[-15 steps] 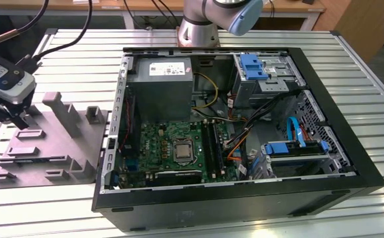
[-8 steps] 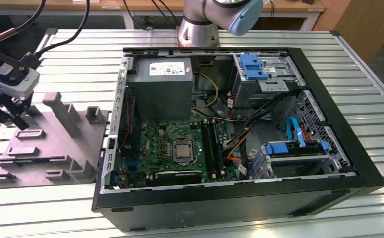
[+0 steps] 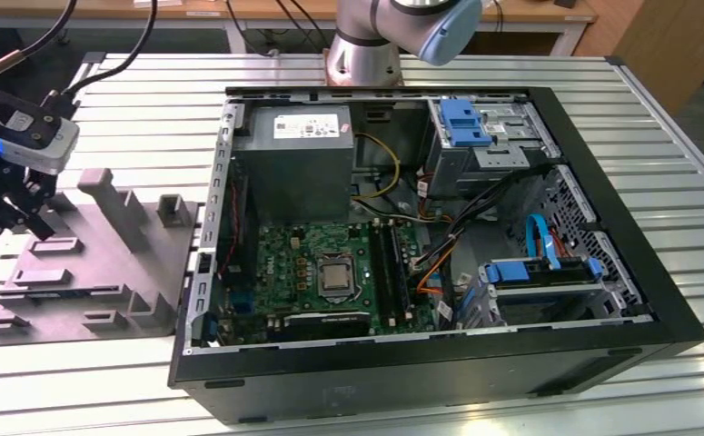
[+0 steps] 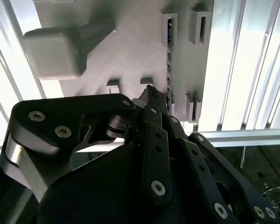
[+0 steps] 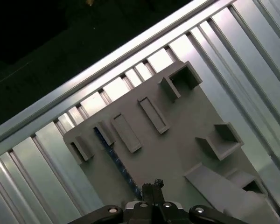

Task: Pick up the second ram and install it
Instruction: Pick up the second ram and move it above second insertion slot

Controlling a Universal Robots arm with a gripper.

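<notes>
**Black linked tool (image 4: 153, 95) hanging at the second ram (image 4: 168, 70), which is not yet out of its holder**

In the second wrist view, the tool's dark linkages are looming closest. Its tips are drawn narrow, almost together, in the air above the second ram, a thin blue circuit-board stick. The stick is standing on edge in a slot of the grey moulded holder plate (image 4: 130, 51). The tips are not pinching it.

In the first wrist view, the tool (image 5: 154, 184) is hanging at one end of the second ram (image 5: 114, 158). The stick is running along the holder plate (image 5: 186, 140), which is lying on the ribbed aluminium worktop (image 5: 252, 56).

In the exterior view, the tool (image 3: 24, 213) is hanging over the holder plate (image 3: 97, 272) at the exterior view's left. It is well apart from the open black computer case (image 3: 449, 372) and its green motherboard (image 3: 315, 263).

As I judge it, the pick is only beginning. Lifting the stick and seating it in the board are both left to do.
</notes>
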